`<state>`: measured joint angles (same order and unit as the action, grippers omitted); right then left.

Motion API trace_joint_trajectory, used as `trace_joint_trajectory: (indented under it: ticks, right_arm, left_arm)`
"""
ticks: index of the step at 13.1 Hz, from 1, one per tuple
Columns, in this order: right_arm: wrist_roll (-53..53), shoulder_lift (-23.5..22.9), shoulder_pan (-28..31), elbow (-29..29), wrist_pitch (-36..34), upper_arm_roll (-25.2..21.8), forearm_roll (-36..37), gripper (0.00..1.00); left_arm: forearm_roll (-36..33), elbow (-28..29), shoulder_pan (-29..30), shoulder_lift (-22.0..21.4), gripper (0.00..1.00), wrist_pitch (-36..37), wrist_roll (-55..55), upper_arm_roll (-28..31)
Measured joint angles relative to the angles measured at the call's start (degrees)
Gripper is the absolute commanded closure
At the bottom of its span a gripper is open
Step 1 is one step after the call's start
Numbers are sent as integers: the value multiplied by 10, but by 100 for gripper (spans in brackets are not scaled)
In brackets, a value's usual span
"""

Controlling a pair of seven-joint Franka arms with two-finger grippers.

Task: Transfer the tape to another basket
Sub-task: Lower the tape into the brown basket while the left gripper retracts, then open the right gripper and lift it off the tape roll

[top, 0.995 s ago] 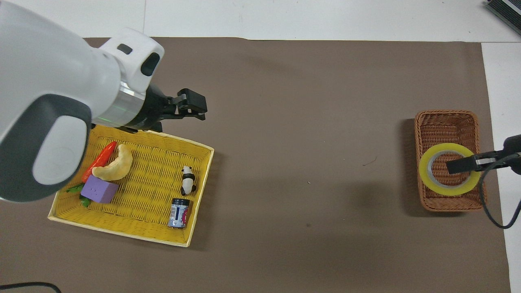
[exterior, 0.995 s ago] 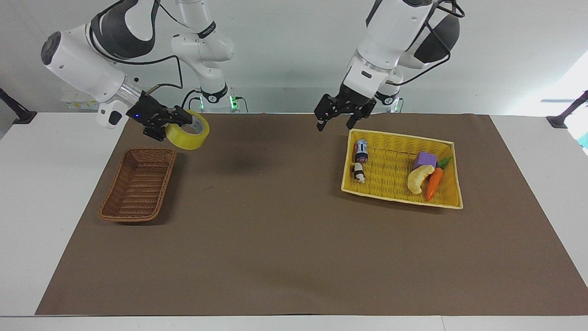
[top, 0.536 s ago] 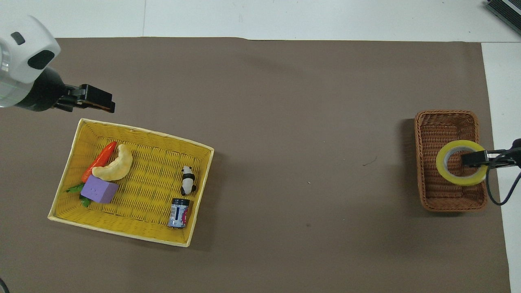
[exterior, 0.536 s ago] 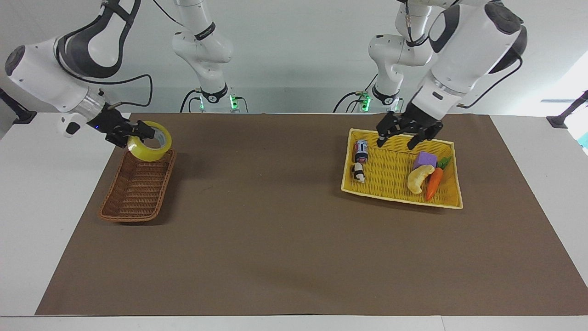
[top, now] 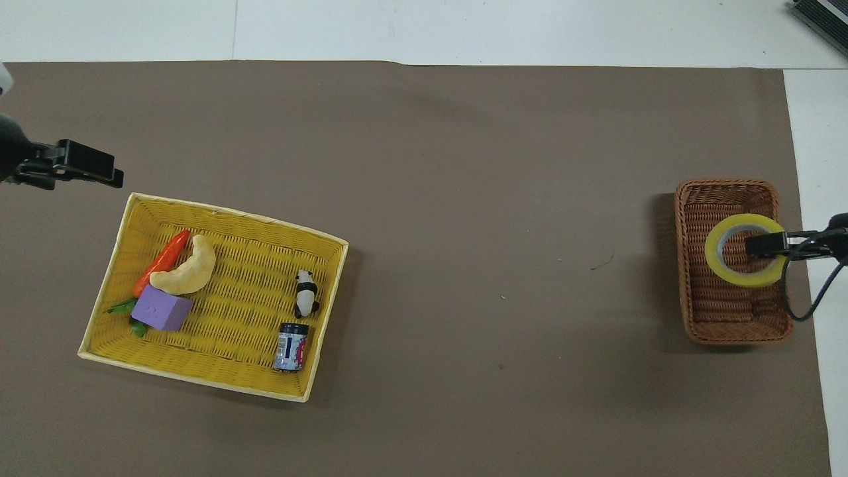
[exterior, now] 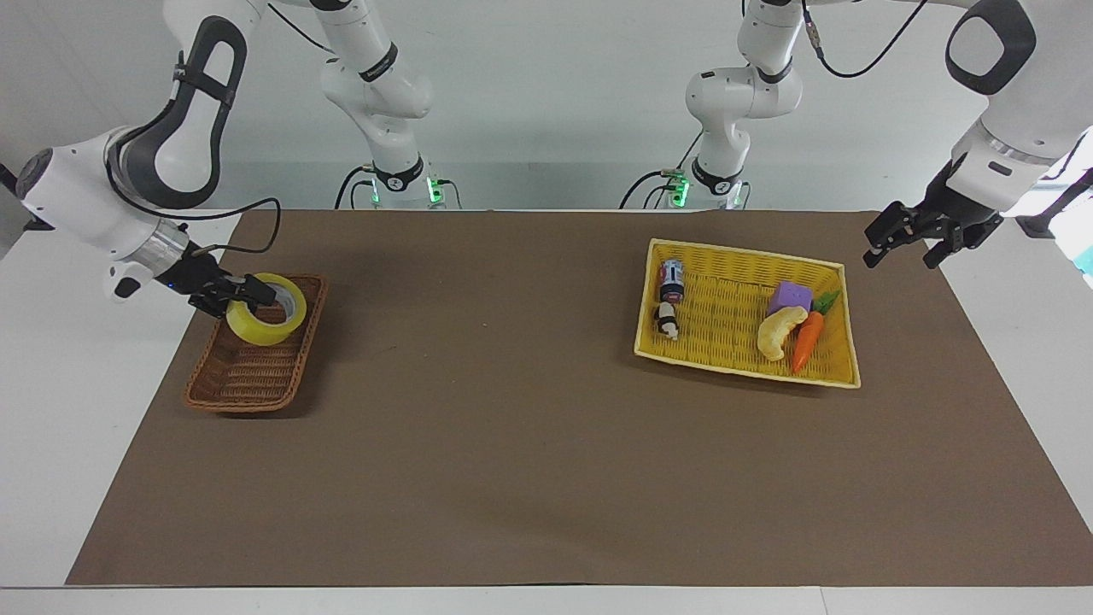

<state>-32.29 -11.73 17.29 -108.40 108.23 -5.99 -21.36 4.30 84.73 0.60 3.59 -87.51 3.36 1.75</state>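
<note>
The tape [exterior: 256, 330], a yellowish ring with a pale core, hangs just over the brown wicker basket [exterior: 243, 376], at its end nearer to the robots. My right gripper [exterior: 256, 295] is shut on the ring's wall and holds it slightly tilted. In the overhead view the tape [top: 711, 253], the basket [top: 722, 318] and the right gripper [top: 762, 245] show the same hold. My left gripper [exterior: 903, 241] is open and empty, up over the mat's edge at the left arm's end, also seen from overhead [top: 93, 171].
A larger yellow flat basket [exterior: 743, 256] lies toward the left arm's end. It holds a small can [exterior: 672, 280], a panda figure [exterior: 665, 320], a banana toy [exterior: 777, 331], a purple block [exterior: 791, 297] and a carrot [exterior: 805, 338]. A brown mat [exterior: 512, 410] covers the table.
My right gripper has lowered the tape from above the brown basket down to just over it. My left arm has swung away from the yellow basket toward its own end of the table.
</note>
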Motion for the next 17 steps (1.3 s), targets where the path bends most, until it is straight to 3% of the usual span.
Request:
trace_joint_trajectory:
  ticks: [4, 6, 8, 9, 10, 17]
  right_arm:
    - [-48, -57, 21, 9, 22, -2, -17, 100]
    - [-51, -57, 18, 13, 25, -1, -19, 89]
    - [-81, -60, 16, 12, 40, 1, -19, 63]
    - [-98, -64, 16, 10, 51, 1, -19, 35]
    - [-108, -70, 16, 10, 59, 1, -19, 0]
    - [-105, -71, 14, 49, 60, 8, -45, 0]
  left_arm:
    - [-10, 79, -2, -60, 0, 3, -1, -5]
    - [-24, 75, -3, -62, 0, 9, -1, -10]
    - [-27, 73, -3, -64, 0, 9, -1, -14]
    - [-28, 73, -3, -66, 0, 9, -1, -14]
    - [-28, 73, -3, -66, 0, 9, -1, -14]
    - [-29, 71, -2, -74, 0, 9, -1, -6]
